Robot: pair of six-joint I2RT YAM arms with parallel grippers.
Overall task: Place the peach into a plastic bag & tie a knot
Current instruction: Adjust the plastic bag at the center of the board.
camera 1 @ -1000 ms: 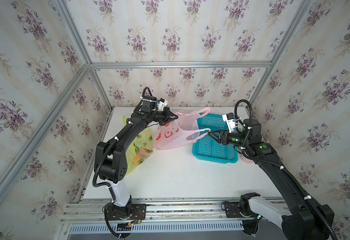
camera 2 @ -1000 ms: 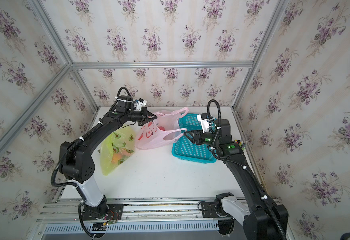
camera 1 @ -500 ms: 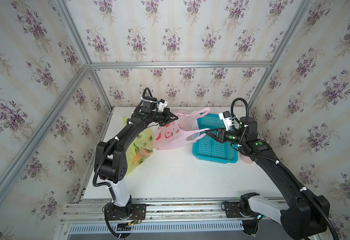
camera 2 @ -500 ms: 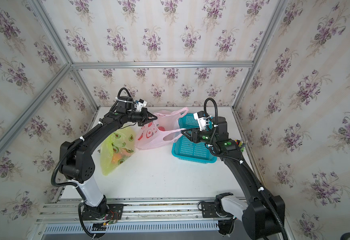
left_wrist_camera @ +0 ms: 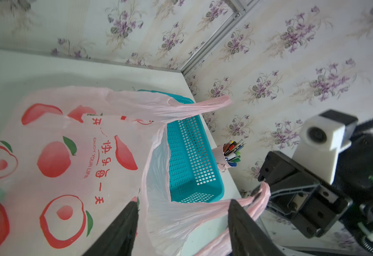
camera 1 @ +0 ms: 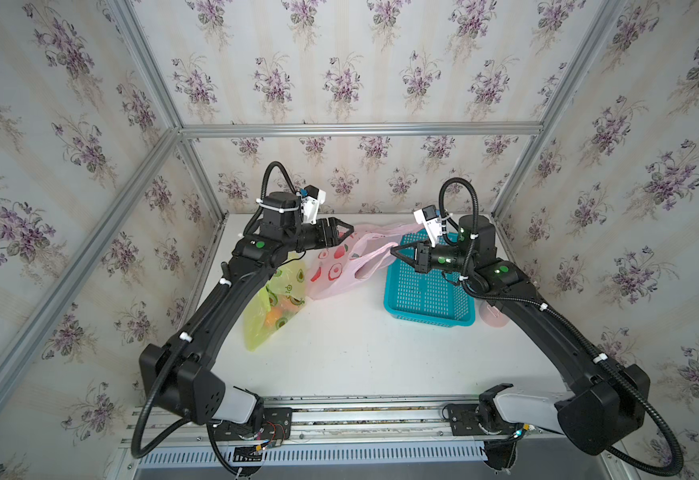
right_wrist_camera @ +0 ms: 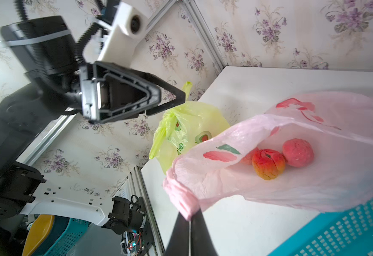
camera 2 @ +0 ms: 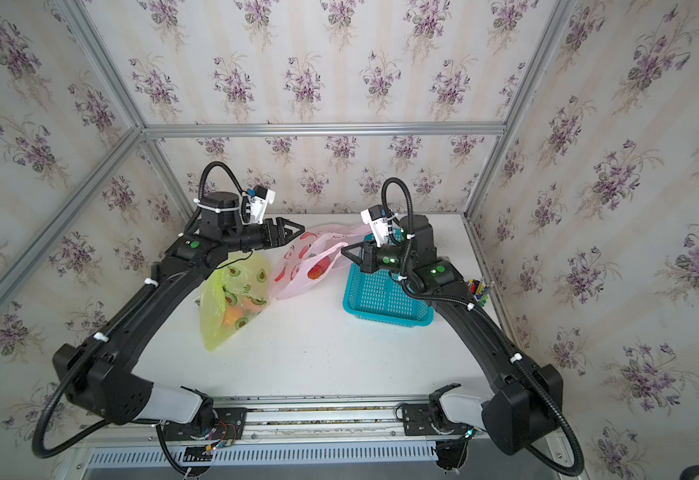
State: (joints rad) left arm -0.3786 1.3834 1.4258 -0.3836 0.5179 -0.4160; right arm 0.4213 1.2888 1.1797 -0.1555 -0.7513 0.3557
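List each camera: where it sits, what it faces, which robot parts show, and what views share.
Top views: high in front, looking down over the table; whole left arm, right arm, left gripper and right gripper show.
Left wrist: on the left arm, facing the pink bag, teal basket and pen cup; own open fingers, right gripper beyond.
Right wrist: on the right arm, facing peaches inside the pink bag; own fingers shut on its handle, left gripper beyond.
Shared: every view shows the pink bag and teal basket.
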